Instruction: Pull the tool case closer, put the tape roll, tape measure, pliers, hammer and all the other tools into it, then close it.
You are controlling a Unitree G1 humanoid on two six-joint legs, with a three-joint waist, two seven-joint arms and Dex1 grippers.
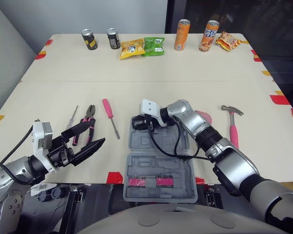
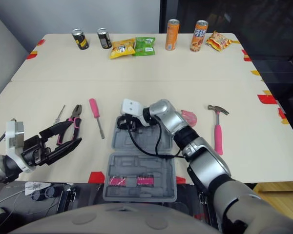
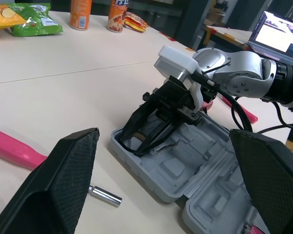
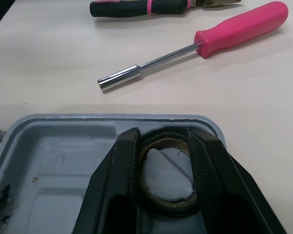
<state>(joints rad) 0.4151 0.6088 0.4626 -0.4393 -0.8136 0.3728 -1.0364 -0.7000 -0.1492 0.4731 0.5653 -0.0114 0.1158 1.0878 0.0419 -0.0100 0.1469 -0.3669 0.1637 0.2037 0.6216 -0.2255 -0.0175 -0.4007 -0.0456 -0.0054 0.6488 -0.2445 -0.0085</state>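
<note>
Above beige table, wrist view reveals right pincer clasping tape roll.

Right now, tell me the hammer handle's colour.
Pink; the hammer shows best in the left eye view.

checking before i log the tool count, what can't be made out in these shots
- Pink object behind the right arm: partly covered by it in both eye views, kind unclear.
- Tape roll: sides covered by the right gripper, right wrist view.
- Pliers: handles partly behind the left gripper, left eye view.
- Pink pieces in the tool case: too small to identify.
</note>
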